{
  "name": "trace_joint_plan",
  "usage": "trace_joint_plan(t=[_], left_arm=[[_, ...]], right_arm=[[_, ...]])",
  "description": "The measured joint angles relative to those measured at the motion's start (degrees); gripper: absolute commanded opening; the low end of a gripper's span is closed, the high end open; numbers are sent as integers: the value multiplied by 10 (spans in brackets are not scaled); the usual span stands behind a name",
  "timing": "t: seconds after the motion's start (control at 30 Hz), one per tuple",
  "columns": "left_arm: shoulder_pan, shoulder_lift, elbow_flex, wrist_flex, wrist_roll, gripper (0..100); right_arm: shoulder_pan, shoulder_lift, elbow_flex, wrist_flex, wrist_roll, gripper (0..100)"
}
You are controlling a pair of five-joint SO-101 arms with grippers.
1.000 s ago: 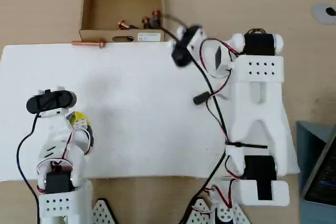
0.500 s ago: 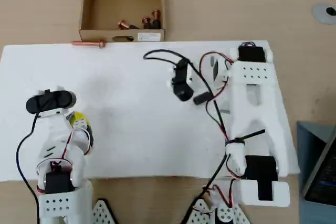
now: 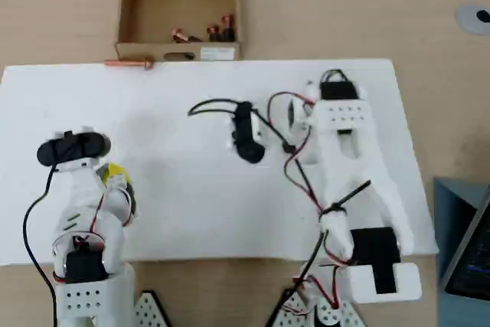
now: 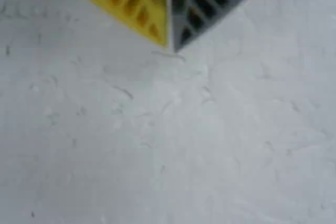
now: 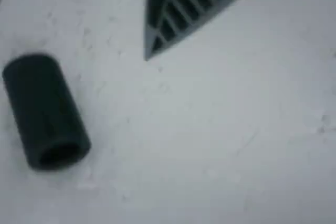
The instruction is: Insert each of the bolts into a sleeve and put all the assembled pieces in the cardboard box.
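With some assembled pieces (image 3: 203,34) already in the cardboard box (image 3: 122,13) at 12 o'clock, I have one bolt (image 3: 126,63) left outside its 7 o'clock corner and a sleeve (image 5: 44,111) beside my right end effector (image 5: 157,40), whose grip I cannot tell, while my left end effector (image 4: 170,45) sits pinched together, empty.

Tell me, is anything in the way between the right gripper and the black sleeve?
Nothing visible. Only bare white mat lies between the right gripper and the black sleeve, which lies on its side.
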Motion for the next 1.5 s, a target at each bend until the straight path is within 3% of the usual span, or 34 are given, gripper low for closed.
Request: trace_joint_plan(t=[0.53,0.83,1.07,1.5], left_arm=[[0,0,0,0,0,3],[0,0,0,0,0,3],[0,0,0,0,0,3],[0,0,0,0,0,3]], right_arm=[[-1,140,-31,-57,9,208],[-1,220,-105,-62,9,12],[-1,231,-119,-64,9,10],[-2,127,-123,11,-99,10]])
